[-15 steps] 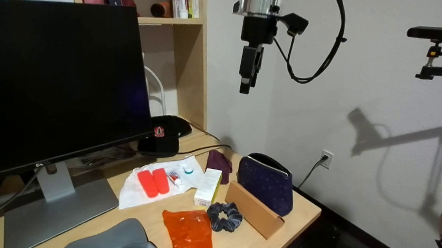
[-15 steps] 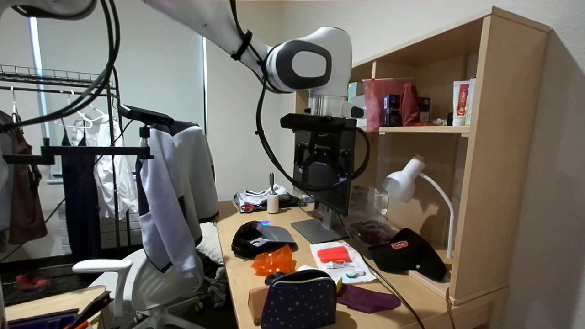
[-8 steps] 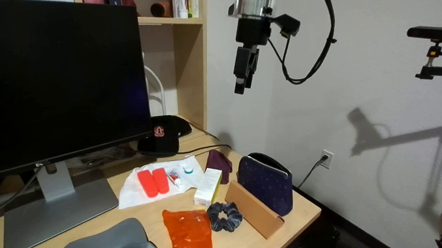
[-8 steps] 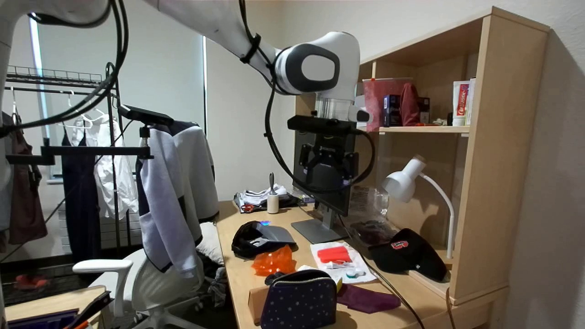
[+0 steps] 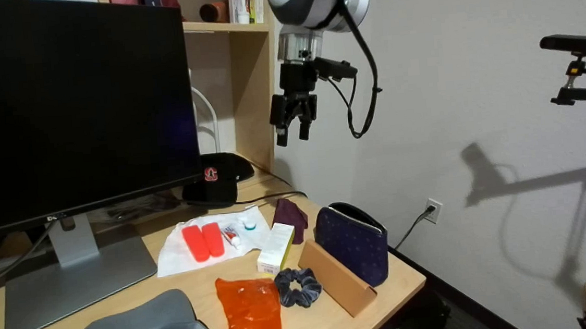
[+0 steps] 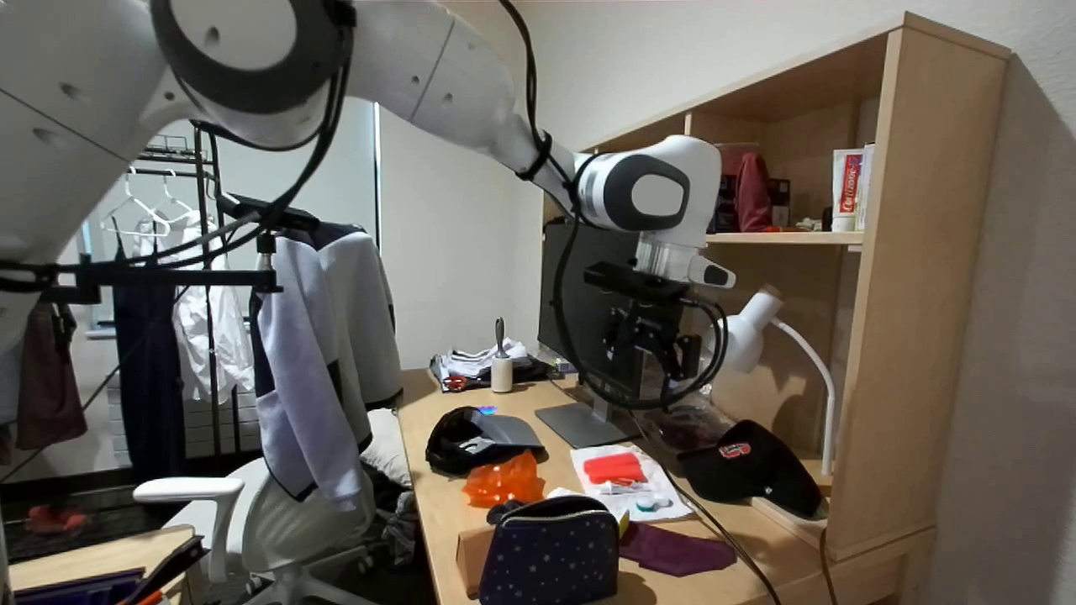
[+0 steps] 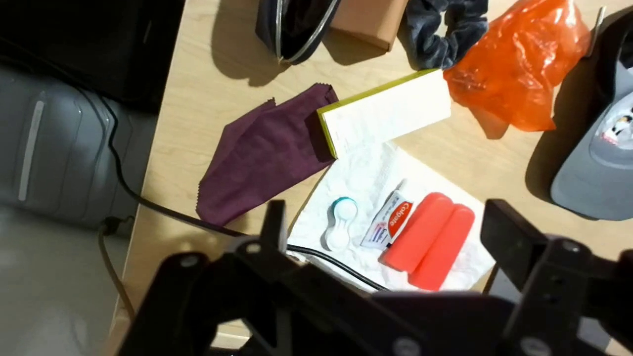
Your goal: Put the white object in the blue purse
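Note:
My gripper point(image 5: 293, 136) is open and empty, high above the desk; the wrist view shows its two fingers wide apart point(image 7: 388, 225). The blue purse point(image 5: 351, 243) stands upright at the desk's corner, its zip top open in the wrist view point(image 7: 267, 27). Several white things show. A small white case with a teal-rimmed cap point(image 7: 341, 222) lies on a white cloth point(image 7: 371, 158), below and between the fingers in the wrist view. A white and yellow box point(image 7: 388, 112) lies between the cloth and the purse. A Colgate tube point(image 7: 388, 220) lies beside the case.
Two red pieces point(image 7: 428, 240) lie by the tube. A brown box point(image 5: 336, 276) leans beside the purse. A scrunchie point(image 5: 310, 288), orange bag point(image 5: 252, 314), maroon cloth point(image 5: 289, 219) and grey cap point(image 5: 133, 326) lie around. A monitor point(image 5: 69, 109), shelf point(image 6: 933, 294) and lamp point(image 6: 744, 336) stand nearby.
The gripper has moved left and a little down in an exterior view, toward the shelf side, and has turned so both fingers show. The things on the desk have not moved.

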`<state>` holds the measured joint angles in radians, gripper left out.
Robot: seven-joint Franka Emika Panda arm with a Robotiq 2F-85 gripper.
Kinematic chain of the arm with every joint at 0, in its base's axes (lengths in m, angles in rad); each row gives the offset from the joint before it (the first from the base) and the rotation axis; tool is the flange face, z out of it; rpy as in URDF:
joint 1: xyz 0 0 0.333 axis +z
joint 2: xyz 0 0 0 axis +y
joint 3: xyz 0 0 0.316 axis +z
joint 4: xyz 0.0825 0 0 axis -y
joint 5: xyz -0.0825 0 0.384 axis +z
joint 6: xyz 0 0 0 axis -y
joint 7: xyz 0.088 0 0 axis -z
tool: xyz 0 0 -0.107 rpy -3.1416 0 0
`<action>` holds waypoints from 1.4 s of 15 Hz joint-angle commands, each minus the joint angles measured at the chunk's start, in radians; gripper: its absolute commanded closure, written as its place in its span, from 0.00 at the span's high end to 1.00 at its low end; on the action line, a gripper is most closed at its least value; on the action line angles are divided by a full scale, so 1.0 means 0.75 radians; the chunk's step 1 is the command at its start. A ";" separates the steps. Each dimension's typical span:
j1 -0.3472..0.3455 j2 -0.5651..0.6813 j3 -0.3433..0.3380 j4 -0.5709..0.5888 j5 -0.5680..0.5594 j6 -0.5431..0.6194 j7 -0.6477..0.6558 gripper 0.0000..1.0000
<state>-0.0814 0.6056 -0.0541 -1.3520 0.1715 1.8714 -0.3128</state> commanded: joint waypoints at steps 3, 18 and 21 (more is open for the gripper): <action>-0.028 0.364 0.073 0.465 -0.018 -0.237 0.124 1.00; -0.005 0.587 0.084 0.685 -0.063 -0.317 0.141 1.00; 0.010 0.685 0.084 0.792 -0.091 -0.338 0.148 1.00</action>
<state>-0.0813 1.0276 -0.0003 -0.8927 0.1428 1.6734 -0.2326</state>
